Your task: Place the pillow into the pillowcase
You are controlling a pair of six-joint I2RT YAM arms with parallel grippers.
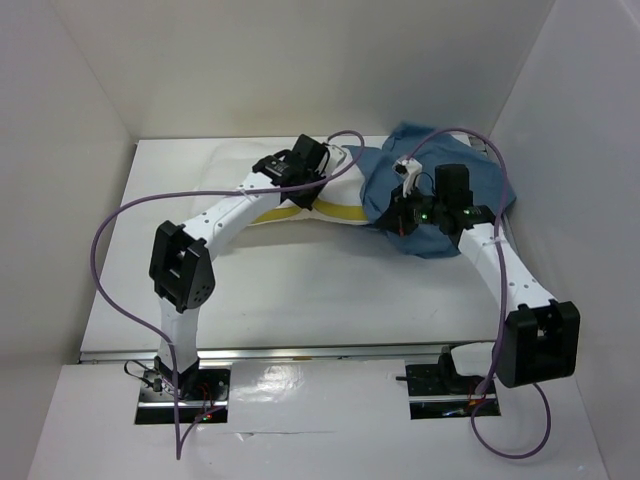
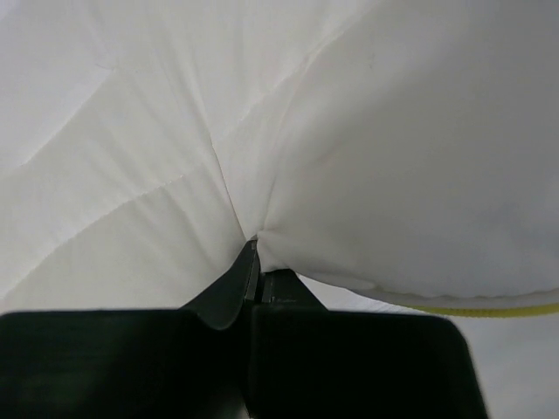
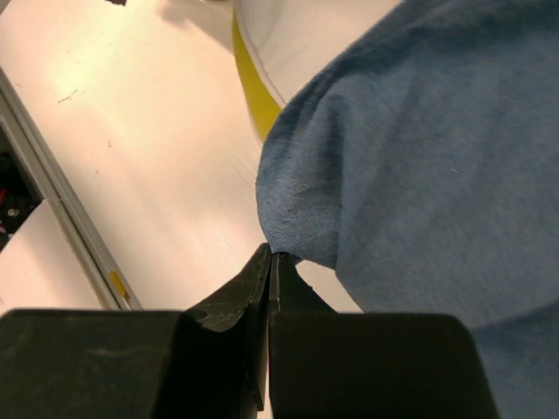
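Note:
The white pillow (image 1: 345, 180) with a yellow strip (image 1: 340, 211) lies at the back middle of the table, its right part under the dusty-blue pillowcase (image 1: 470, 180). My left gripper (image 1: 318, 172) is shut on a pinched fold of the pillow (image 2: 262, 175). My right gripper (image 1: 396, 222) is shut on the pillowcase's near edge (image 3: 297, 231), held a little above the table. In the right wrist view the pillow's yellow strip (image 3: 249, 83) runs under the blue cloth (image 3: 419, 166).
White walls (image 1: 70, 120) enclose the table (image 1: 320, 290) on the left, back and right. Purple cables (image 1: 110, 230) loop over both arms. A metal rail (image 1: 330, 352) runs along the near edge, also in the right wrist view (image 3: 70, 227).

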